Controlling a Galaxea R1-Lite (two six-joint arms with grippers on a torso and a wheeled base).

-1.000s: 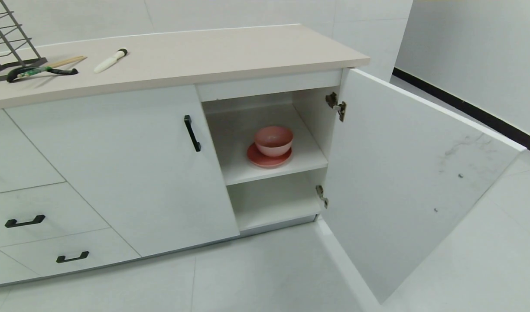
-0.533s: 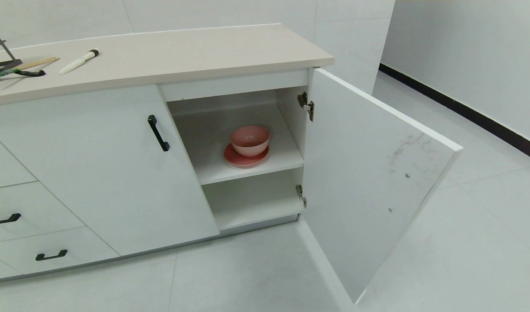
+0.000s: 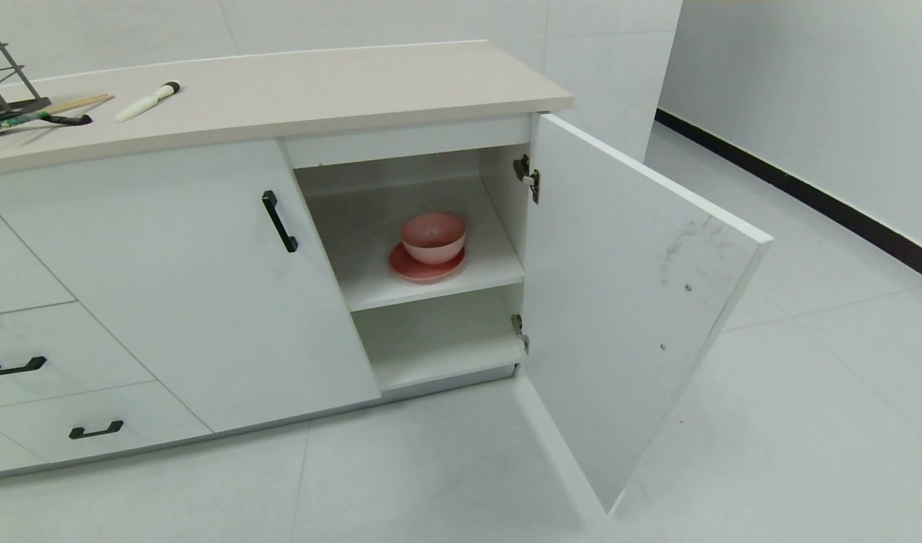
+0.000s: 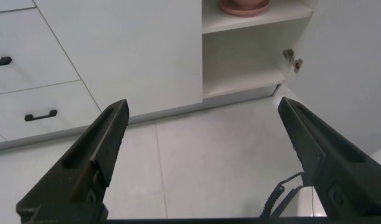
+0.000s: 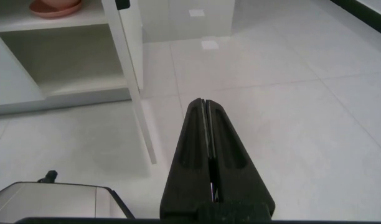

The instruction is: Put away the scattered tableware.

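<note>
A pink bowl (image 3: 433, 237) sits on a coral plate (image 3: 426, 268) on the upper shelf of the open cabinet (image 3: 430, 294). On the countertop at the far left lie a white-handled knife (image 3: 148, 101), wooden chopsticks (image 3: 80, 102) and a green-and-black utensil (image 3: 31, 121). My left gripper (image 4: 202, 104) hangs open above the floor in front of the cabinet, nothing between its fingers; the plate (image 4: 243, 7) shows far beyond it. My right gripper (image 5: 205, 102) is shut and empty, high over the floor beside the open door's edge (image 5: 131, 81).
The cabinet door (image 3: 626, 286) stands swung out to the right over the tiled floor. The left door with a black handle (image 3: 280, 221) is closed. Drawers (image 3: 12, 368) are at the lower left. A wire rack (image 3: 4, 68) stands on the counter's far left.
The whole head view has shifted, so the camera has moved: the cabinet now sits further left in the picture. Bowl and plate rest on the shelf as before.
</note>
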